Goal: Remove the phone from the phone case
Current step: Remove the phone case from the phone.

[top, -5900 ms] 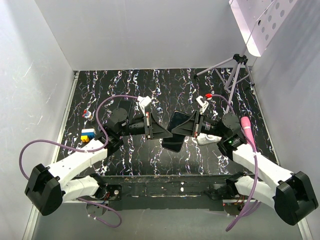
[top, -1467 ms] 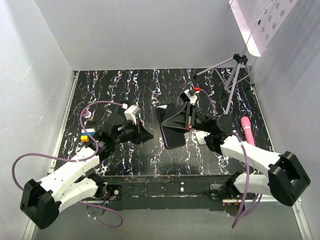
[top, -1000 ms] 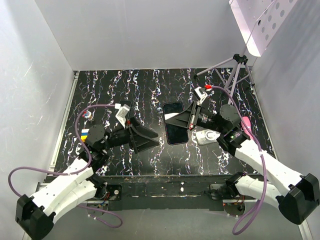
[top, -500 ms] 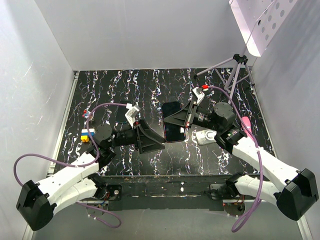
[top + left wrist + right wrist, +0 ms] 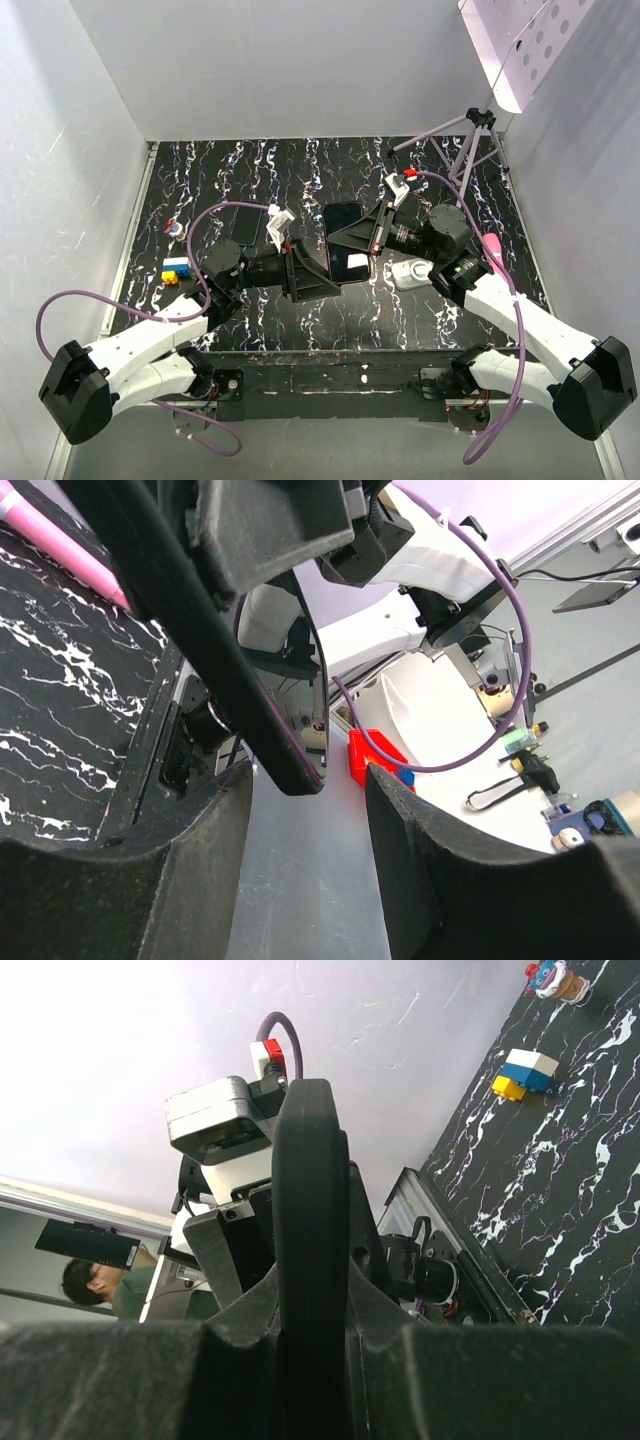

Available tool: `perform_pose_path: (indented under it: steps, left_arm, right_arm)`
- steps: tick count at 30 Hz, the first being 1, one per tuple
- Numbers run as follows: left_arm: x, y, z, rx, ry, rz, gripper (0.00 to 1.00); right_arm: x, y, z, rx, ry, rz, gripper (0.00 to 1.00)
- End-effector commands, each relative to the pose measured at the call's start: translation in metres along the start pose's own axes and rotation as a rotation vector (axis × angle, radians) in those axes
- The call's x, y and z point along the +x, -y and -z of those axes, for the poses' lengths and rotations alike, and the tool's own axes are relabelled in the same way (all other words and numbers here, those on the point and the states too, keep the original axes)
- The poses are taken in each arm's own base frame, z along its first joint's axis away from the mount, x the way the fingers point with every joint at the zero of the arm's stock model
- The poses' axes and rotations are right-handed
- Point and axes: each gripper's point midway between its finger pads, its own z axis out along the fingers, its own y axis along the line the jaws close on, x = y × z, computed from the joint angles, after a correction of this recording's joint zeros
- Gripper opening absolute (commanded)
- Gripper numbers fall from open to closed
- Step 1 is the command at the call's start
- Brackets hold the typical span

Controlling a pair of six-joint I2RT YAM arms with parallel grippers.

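My right gripper [image 5: 342, 243] is shut on the phone [image 5: 347, 252], which has a glossy black screen and a thin red rim, and holds it above the table. In the right wrist view the phone case [image 5: 310, 1190] stands edge-on as a black band between my fingers [image 5: 240, 1310]. My left gripper [image 5: 326, 284] is open just left of and below the phone's near corner. In the left wrist view that black corner with its red line [image 5: 285, 765] hangs just above the gap between my left gripper's [image 5: 308, 815] two fingers, not touching them.
A smaller dark phone [image 5: 247, 226] lies flat at the back left. Toy blocks [image 5: 175, 268] and a small figure [image 5: 176, 229] sit at the far left. A white device [image 5: 410, 273] and a pink object [image 5: 492, 250] lie to the right, with a tripod [image 5: 470, 150] behind.
My left gripper has moved only a little and is right beside the phone's near corner. My right gripper has held the phone almost still.
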Motion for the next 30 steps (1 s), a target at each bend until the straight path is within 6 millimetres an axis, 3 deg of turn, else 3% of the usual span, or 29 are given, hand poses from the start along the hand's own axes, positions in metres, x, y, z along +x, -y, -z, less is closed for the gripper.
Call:
perform_pose_path:
  steps: [1, 10, 12, 14, 20, 22, 25, 28, 30]
  left_arm:
    - [-0.016, 0.015, -0.007, 0.036, 0.029, -0.061, 0.45]
    - [-0.016, 0.010, -0.011, 0.041, 0.020, -0.072, 0.24]
    - [-0.016, 0.009, -0.010, 0.033, 0.023, -0.115, 0.08]
    - [-0.018, 0.009, -0.006, 0.023, 0.033, -0.209, 0.00]
    - [-0.014, 0.001, 0.011, -0.039, -0.053, -0.658, 0.00]
    - [-0.014, -0.003, 0.013, -0.056, -0.086, -0.724, 0.00]
    - [-0.017, -0.014, 0.010, -0.088, -0.100, -0.734, 0.00]
    - [-0.022, -0.031, 0.002, -0.134, -0.070, -0.633, 0.00]
    - [-0.019, -0.030, -0.003, -0.102, -0.067, -0.564, 0.00]
  right_arm:
    - [-0.014, -0.039, 0.002, -0.124, 0.047, 0.074, 0.01]
    - [-0.012, -0.042, 0.004, -0.140, 0.045, 0.057, 0.01]
    - [-0.009, -0.044, 0.005, -0.154, 0.033, 0.041, 0.01]
    - [-0.006, -0.046, 0.006, -0.173, 0.017, 0.010, 0.01]
    - [0.016, -0.058, 0.019, -0.279, -0.069, -0.129, 0.01]
    - [0.026, -0.063, 0.022, -0.310, -0.100, -0.160, 0.01]
    - [0.038, -0.078, 0.023, -0.354, -0.138, -0.166, 0.01]
    - [0.045, -0.096, 0.026, -0.404, -0.155, -0.142, 0.01]
    - [0.043, -0.098, 0.027, -0.396, -0.127, -0.105, 0.01]
